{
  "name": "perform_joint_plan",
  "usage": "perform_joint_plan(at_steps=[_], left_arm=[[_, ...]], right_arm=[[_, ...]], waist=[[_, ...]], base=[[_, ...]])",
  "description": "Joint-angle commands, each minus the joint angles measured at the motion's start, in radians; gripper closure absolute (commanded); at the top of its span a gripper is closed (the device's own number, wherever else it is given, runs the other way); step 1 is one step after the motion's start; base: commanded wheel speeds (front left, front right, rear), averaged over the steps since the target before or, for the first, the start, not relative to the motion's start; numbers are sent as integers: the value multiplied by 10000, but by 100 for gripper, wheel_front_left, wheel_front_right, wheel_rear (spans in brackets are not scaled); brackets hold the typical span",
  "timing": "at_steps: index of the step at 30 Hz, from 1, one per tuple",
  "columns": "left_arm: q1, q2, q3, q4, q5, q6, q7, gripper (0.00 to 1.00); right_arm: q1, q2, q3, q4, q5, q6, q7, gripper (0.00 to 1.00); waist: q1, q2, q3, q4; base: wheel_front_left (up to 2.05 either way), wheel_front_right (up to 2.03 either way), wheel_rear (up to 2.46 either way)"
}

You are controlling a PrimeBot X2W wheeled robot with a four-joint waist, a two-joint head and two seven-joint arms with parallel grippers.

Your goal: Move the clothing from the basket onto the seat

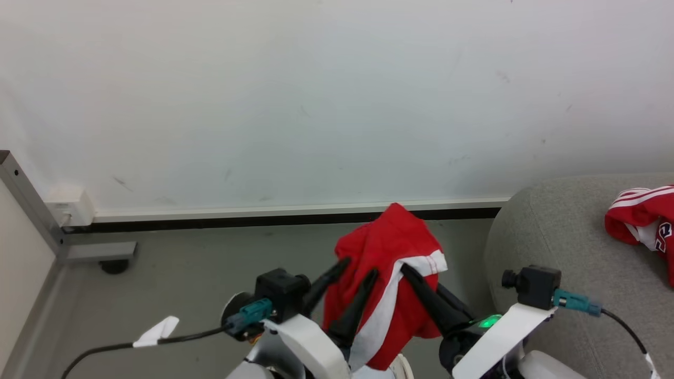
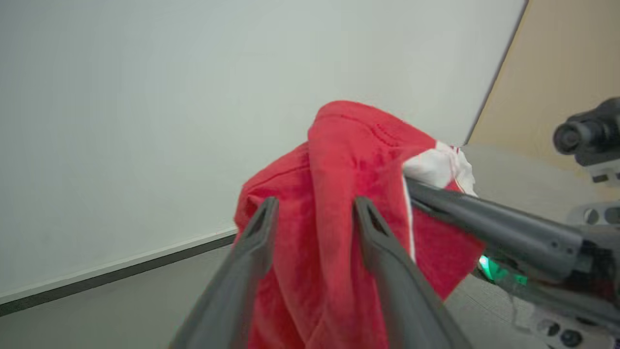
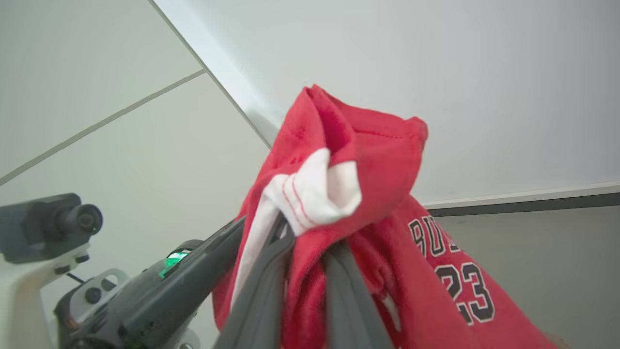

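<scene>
One red jersey [image 1: 384, 273], held aloft. Fingers of the left gripper [image 2: 316, 203] spread, cloth loose between them; right gripper [image 3: 310, 242] pinches the white trim [image 3: 315, 194], probably to carry it to the seat [image 1: 553, 226].

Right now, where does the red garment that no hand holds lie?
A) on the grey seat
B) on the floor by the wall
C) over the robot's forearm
A: the loose red garment lies on top of the grey seat, at the right of the head view.
</scene>
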Motion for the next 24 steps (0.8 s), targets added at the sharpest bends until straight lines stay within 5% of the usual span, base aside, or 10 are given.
perform_joint_plan(at_steps=[1,14,24], left_arm=[[63,163,52,85,122,49,-172,0],[747,739,-453,1008,905,-206,-2020,0],[700,652,-629,1798,999,-316,-2693,0]], right_arm=[[-245,-195,45,46,14,-15,-181,100],[-613,-930,28,243,79,-15,-757,100],[-669,-1204,-39,336,115,-15,-885,100]], waist=[[0,0,6,-37],[0,0,107,-291],[0,0,211,-487]], base=[[0,0,0],[0,0,0],[0,0,0]])
